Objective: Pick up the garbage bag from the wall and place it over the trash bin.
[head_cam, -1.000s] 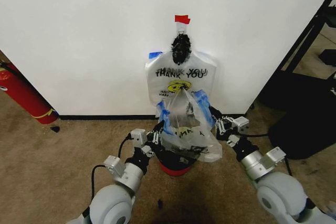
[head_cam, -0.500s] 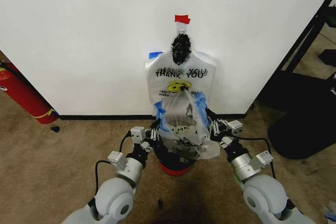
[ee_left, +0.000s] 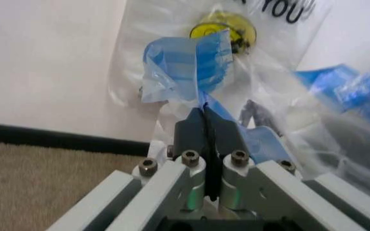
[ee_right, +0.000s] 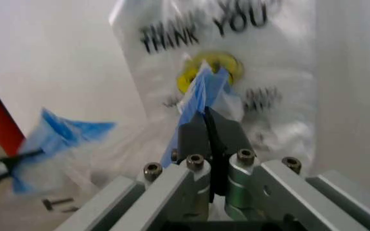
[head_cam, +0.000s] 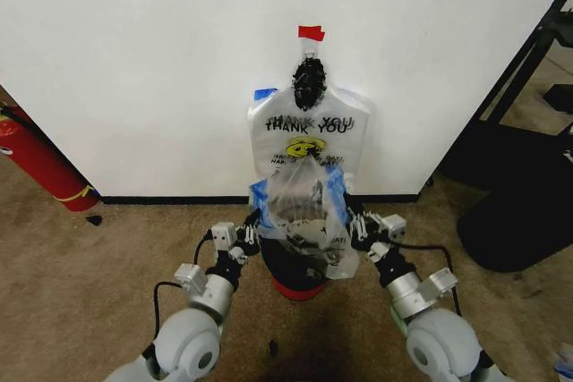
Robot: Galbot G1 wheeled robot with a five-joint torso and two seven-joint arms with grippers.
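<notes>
A see-through garbage bag with blue-taped edges is stretched open between my two grippers, just above the black wire-mesh trash bin with its red base. My left gripper is shut on the bag's left blue edge. On the other side, my right gripper is shut on the right blue edge. The bag's lower part drapes over the bin's rim and hides most of it. Behind it, a "THANK YOU" bag with a yellow smiley hangs on the wall from a black hook.
A red fire extinguisher leans against the wall at the left. A black rack and a dark rounded object stand at the right. A strip of red tape marks the wall above the hook. Brown carpet lies around the bin.
Both grippers have drawn the held bag lower and closer to me over the bin. The right gripper has moved inward to the left, and the bag's mouth has opened wider.
</notes>
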